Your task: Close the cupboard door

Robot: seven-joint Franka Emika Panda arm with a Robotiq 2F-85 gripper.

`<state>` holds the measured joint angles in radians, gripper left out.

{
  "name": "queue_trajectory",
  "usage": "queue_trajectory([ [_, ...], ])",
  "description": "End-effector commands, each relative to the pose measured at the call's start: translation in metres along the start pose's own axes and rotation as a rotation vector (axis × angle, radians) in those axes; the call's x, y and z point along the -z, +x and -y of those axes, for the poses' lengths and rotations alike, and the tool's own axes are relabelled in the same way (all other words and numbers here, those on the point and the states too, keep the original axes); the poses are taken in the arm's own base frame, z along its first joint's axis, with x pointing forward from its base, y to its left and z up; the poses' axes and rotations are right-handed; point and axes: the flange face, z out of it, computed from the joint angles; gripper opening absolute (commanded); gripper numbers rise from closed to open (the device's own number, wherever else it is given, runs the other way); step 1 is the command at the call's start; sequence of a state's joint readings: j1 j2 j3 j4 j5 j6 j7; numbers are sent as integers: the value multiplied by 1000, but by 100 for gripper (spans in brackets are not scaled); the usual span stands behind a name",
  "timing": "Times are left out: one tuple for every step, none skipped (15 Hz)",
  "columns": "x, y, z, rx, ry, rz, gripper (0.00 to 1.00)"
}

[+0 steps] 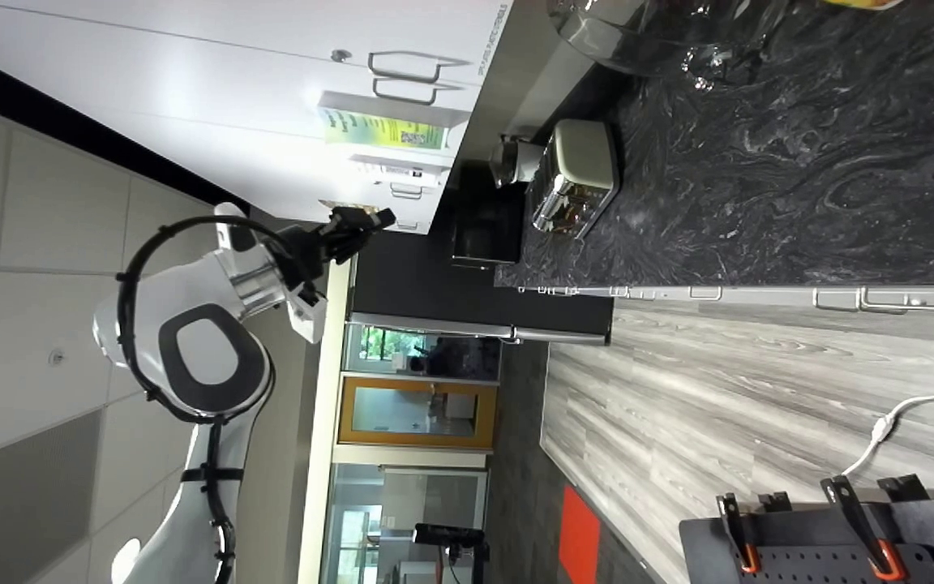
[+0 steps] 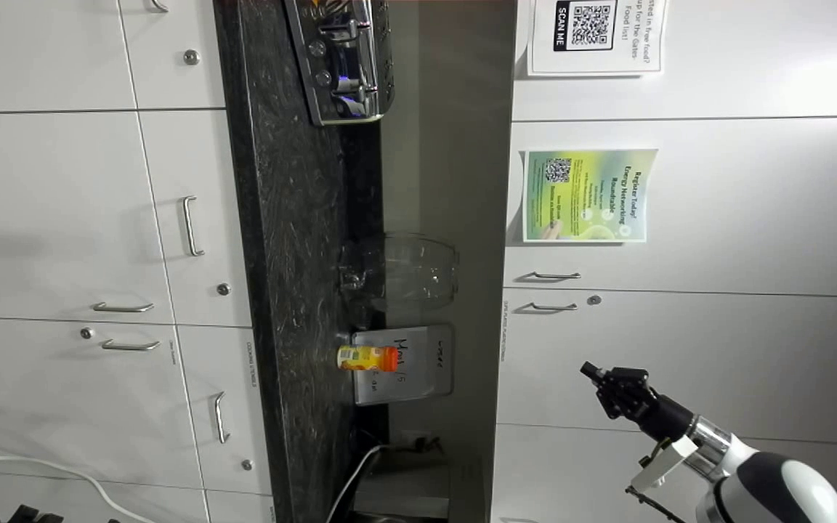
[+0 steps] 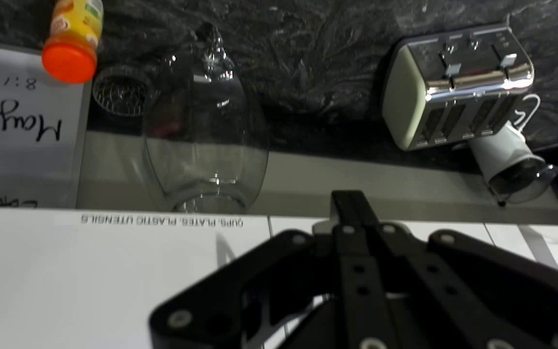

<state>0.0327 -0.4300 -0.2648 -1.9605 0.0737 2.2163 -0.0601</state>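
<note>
While the hand (image 2: 587, 368) is pinched thin, the handle (image 2: 554, 307) on the cupboard door (image 2: 702, 356) sits at eleven o'clock from it in an exterior view.

Pale wood-grain flooring (image 1: 678, 389) meets dark carpet (image 1: 524, 422) bearing a red patch (image 1: 579, 535) under a tiled ceiling (image 1: 53, 219); a glazed door (image 1: 418, 412) (its surround a warm orange) stands near a window (image 1: 390, 345) showing greenery (image 1: 374, 341).

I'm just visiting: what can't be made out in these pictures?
Cupboard door, wrist view: partly hidden behind the pincer.
Yellow jar, wrist view: base beyond the top edge.
Toaster, in an exterior view: one end cut by the top edge.
Green poster, in an exterior view: finest print too small.
</note>
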Motion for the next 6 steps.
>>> queue_trajectory([
  [-54,-23,0,-10,14,88,0],
  [-67,-28,1,-16,15,117,0],
  [-80,-34,0,-21,11,142,0],
  [-89,-39,0,-20,8,160,0],
  [-98,-43,1,-16,5,180,0],
  [-104,-46,2,-16,10,186,0],
])
